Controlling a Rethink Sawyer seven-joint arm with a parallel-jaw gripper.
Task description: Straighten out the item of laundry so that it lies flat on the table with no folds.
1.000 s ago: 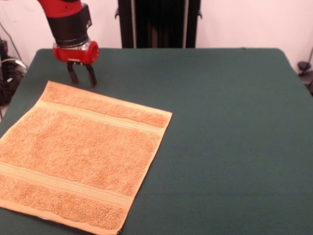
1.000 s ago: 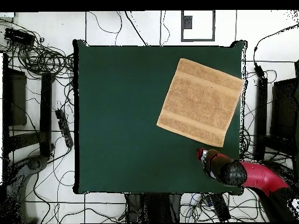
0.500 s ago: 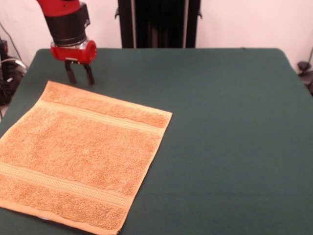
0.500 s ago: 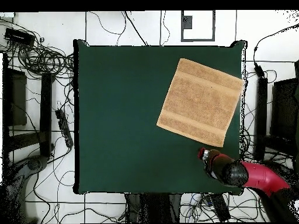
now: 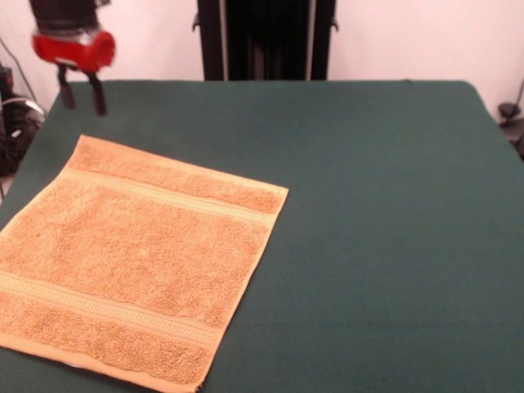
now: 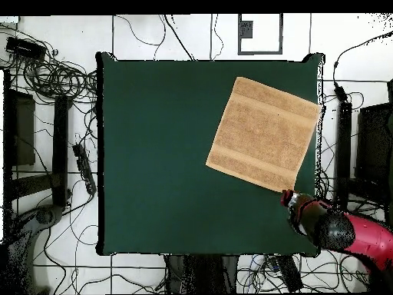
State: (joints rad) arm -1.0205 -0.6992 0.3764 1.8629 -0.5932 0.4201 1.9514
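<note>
One orange-tan terry towel (image 5: 135,262) lies spread flat on the green table (image 5: 385,213), near-left part, rotated a bit, no folds I can spot. Gripper (image 5: 79,90) hangs up over the far-left corner, clear of the towel, fingers apart with nothing between them, looks like.

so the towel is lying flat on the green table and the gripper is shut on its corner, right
Not quite. The towel does lie flat on the green table, but the gripper holds nothing. The front view shows it hanging clear of the cloth, beyond the towel's far corner, with its fingers apart and empty. The overhead view also shows it off the towel's edge.
</note>
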